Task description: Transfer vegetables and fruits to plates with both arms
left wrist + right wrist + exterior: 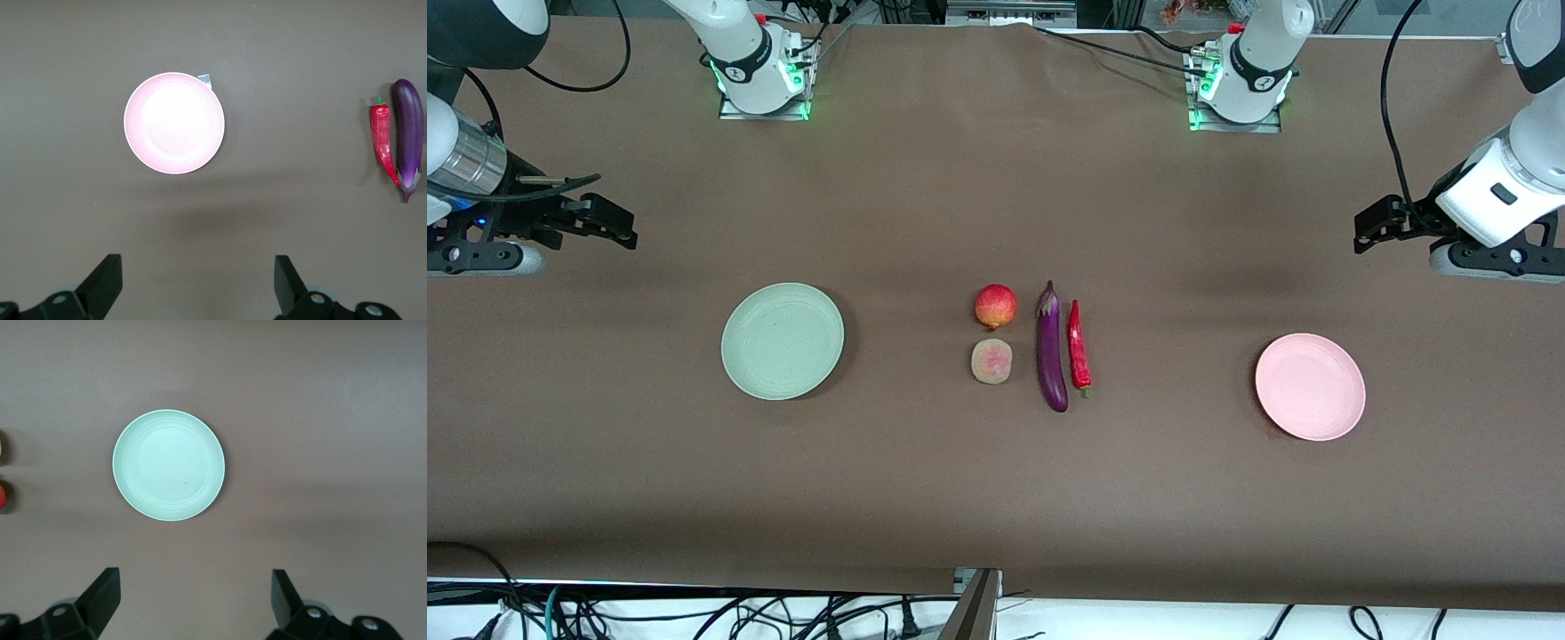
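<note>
A purple eggplant [1051,348] and a red chili pepper [1079,345] lie side by side at the table's middle. Beside them sit a red-yellow fruit [996,306] and, nearer the front camera, a pinkish-tan fruit [991,361]. A pale green plate [783,340] lies toward the right arm's end, a pale pink plate [1310,386] toward the left arm's end. Both plates are bare. My left gripper [1371,228] is open, up over the table's end; its wrist view shows the pink plate [174,123], chili [383,138] and eggplant [408,133]. My right gripper [609,225] is open, up over its end; its view shows the green plate [169,465].
The arms' white bases [763,71] with green lights stand along the table's edge farthest from the front camera. Cables hang past the edge nearest the front camera. Brown cloth covers the table [996,498].
</note>
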Tool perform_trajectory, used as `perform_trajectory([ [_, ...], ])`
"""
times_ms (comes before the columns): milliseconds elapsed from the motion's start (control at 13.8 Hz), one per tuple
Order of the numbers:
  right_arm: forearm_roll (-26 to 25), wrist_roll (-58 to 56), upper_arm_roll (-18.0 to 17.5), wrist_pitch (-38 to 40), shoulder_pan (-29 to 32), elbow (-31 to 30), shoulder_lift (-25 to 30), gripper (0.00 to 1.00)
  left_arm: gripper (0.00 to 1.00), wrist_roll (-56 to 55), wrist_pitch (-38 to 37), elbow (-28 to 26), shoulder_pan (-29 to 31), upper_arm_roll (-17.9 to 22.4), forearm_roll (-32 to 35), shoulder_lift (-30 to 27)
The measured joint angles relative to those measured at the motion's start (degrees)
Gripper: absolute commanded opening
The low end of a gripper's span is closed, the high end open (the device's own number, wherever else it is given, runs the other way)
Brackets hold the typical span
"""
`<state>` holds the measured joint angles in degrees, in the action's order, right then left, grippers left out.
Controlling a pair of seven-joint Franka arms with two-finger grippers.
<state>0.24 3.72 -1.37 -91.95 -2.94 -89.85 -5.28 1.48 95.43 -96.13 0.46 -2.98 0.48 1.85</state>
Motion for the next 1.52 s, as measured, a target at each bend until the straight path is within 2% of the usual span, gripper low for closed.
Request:
perform_trajectory([
  [1520, 0.00, 0.00, -0.18, -0.72, -0.07, 0.69, -0.09, 1.00, 1.00, 0.01, -2.09, -0.01, 0.26, 0.06, 0.00, 0.42],
])
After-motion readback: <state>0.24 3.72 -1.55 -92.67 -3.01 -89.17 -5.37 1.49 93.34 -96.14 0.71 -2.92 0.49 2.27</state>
